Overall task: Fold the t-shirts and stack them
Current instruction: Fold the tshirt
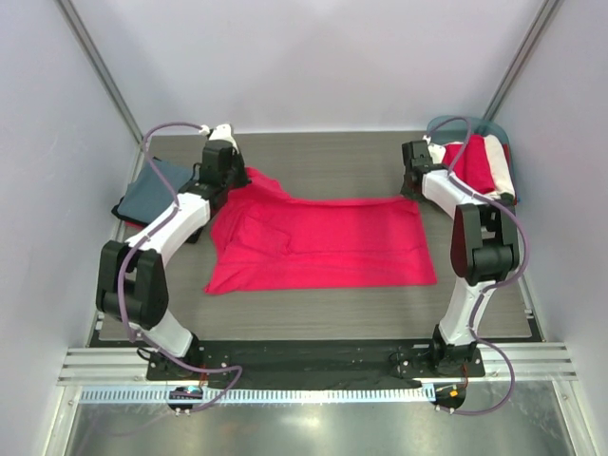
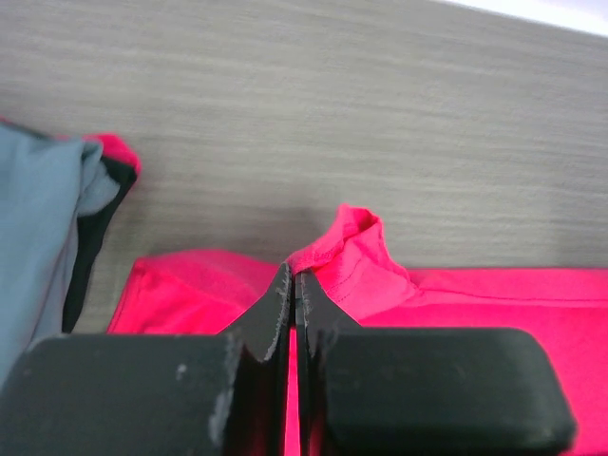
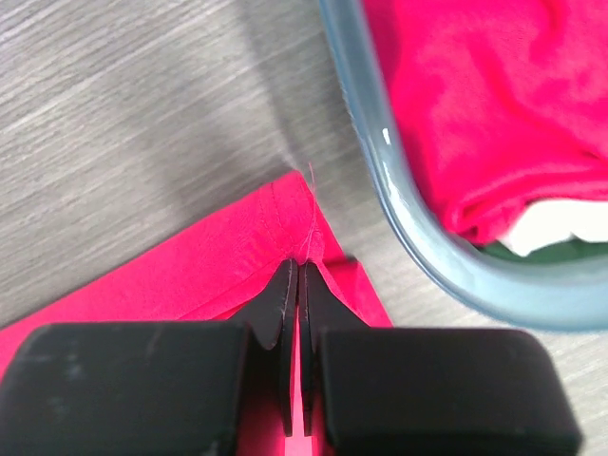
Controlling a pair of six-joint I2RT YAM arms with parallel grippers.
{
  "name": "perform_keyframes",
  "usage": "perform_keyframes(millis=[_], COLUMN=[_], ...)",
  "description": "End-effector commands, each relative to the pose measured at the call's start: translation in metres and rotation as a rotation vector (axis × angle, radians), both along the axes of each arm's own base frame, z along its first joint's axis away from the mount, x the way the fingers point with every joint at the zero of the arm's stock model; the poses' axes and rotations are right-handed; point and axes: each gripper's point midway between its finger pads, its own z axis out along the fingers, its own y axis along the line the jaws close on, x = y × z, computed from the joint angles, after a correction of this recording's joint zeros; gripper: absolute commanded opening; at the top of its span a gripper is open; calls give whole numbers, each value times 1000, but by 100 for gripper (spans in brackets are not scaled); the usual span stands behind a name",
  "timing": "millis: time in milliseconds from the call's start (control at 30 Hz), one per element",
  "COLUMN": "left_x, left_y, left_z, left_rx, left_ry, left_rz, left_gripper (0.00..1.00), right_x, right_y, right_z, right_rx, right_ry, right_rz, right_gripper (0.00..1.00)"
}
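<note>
bases of both our arms sit at the near edge of the table (image 1: 323, 318). just beyond them the crimson t-shirt (image 1: 323, 242) lies spread across the middle. at its far left corner our left gripper (image 2: 294, 277) is pressed together, pinching a raised fold of the red cloth. at the far right corner our right gripper (image 3: 296, 271) pinches the hem likewise. a blue-grey t-shirt (image 1: 150, 195) lies by our left arm. far right, a teal tub (image 3: 399, 195) holds red and white shirts (image 3: 475, 95), its rim just beside the pinched corner.

Two end effectors (image 2: 294, 285) (image 3: 296, 275), one tub (image 3: 380, 161)
</note>
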Motion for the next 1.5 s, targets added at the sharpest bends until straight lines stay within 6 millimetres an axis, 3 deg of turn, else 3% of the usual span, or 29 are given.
perform_keyframes(millis=[0, 200, 467, 867, 1100, 1467], left_x=[-10, -37, -80, -135, -166, -194], left_y=[6, 5, 0, 0, 3, 18], left_z=[22, 29, 17, -5, -31, -37], left_rx=[4, 0, 25, 25, 18, -45], left_ry=[-74, -95, -93, -77, -21, -32], left_rz=[17, 17, 6, 0, -14, 27], left_gripper=[0, 0, 0, 0, 0, 0], right_x=[0, -14, -31, -62, -76, -95], right_y=[-6, -6, -5, -6, -8, -17], right_z=[31, 33, 26, 19, 14, 12], right_rx=[-10, 8, 38, 69, 71, 38], right_ry=[-89, -99, -126, -152, -154, -158], right_rz=[-46, -62, -81, -106, -117, -142], right_gripper=[1, 1, 1, 1, 1, 1])
